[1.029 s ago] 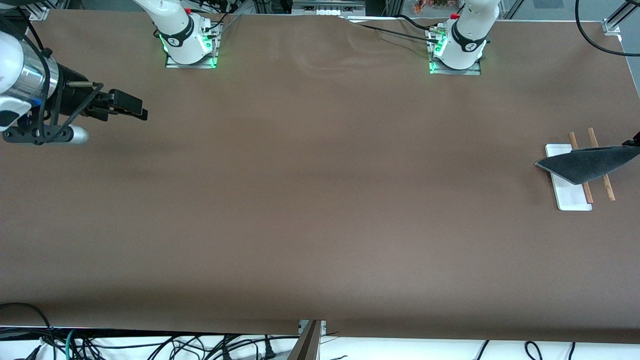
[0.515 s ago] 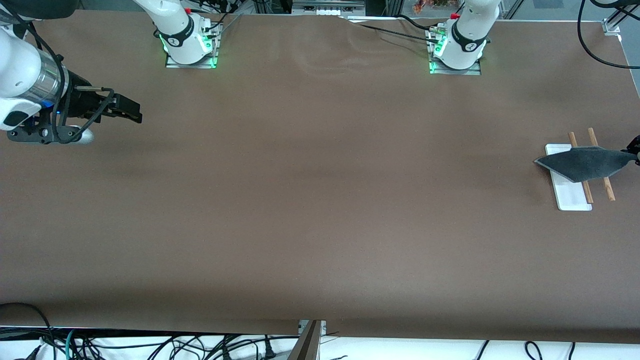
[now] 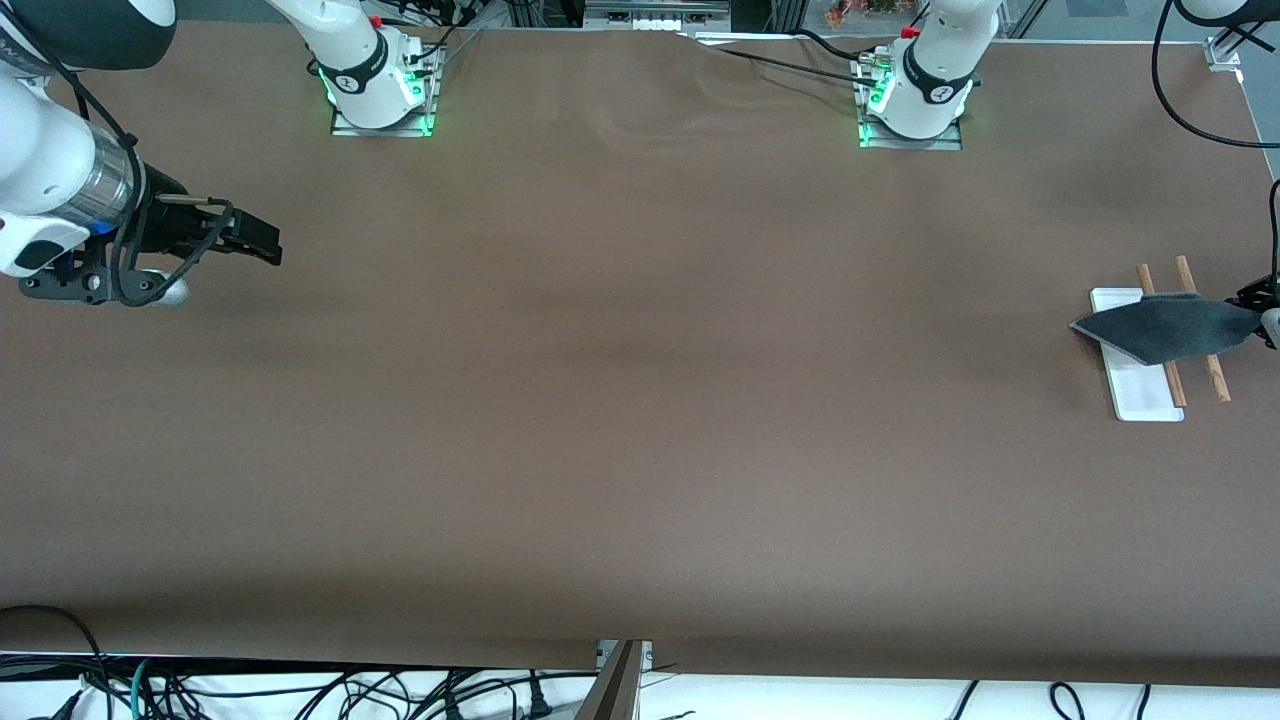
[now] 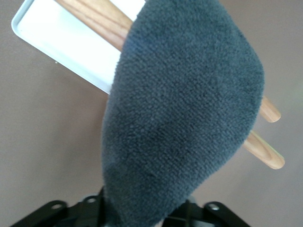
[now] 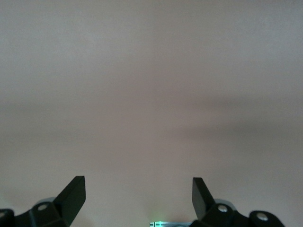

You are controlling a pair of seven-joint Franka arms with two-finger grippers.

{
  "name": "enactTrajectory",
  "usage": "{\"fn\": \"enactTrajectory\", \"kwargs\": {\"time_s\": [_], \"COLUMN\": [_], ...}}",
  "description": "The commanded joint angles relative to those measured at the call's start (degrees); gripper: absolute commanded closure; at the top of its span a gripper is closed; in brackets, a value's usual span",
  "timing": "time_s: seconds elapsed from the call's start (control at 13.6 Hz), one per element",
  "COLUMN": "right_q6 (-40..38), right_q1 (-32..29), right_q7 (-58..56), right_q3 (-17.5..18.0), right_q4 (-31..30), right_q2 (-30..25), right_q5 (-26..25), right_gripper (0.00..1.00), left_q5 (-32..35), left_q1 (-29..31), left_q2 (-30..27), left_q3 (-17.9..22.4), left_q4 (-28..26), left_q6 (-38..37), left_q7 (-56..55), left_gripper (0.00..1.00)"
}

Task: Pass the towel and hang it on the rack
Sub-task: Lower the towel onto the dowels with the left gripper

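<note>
The dark grey towel lies draped across the two wooden rods of the rack, over its white base, at the left arm's end of the table. My left gripper shows only at the picture's edge and is opening on the towel's corner. In the left wrist view the towel spreads from the jaws over the rods and the base, and hides the fingers. My right gripper is open and empty over bare table at the right arm's end; it also shows in the right wrist view.
The brown table cover stretches between the two arms. The arm bases stand along the edge farthest from the front camera. Cables hang below the nearest edge.
The left gripper has lowered the towel onto the rods, and the cloth has folded smaller. The right arm has come down a little.
</note>
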Motion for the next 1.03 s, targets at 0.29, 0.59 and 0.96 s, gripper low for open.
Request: {"fn": "enactTrajectory", "kwargs": {"time_s": [0.29, 0.59, 0.96], "right_q6": [-0.4, -0.6, -0.6], "right_q1": [0.5, 1.0, 0.9], "right_q7": [-2.2, -1.3, -2.8], "right_q3": [-1.6, -1.2, -1.2], "right_q4": [2.2, 2.0, 0.7], "right_q2": [0.1, 0.5, -0.1], "right_q5": [-3.2, -4.3, -3.9], "right_gripper": [0.01, 0.01, 0.01], "left_q5": [-1.8, -4.0, -5.0], "left_q1": [1.2, 0.5, -0.1], "left_q2": [0.2, -6.2, -13.7], "left_q3": [-0.4, -0.9, -7.8], "left_q4": [2.7, 2.9, 3.0], "left_q6": [1.2, 0.5, -10.3], "left_q7": [1.2, 0.3, -14.3], "left_gripper": [0.0, 0.0, 0.0]}}
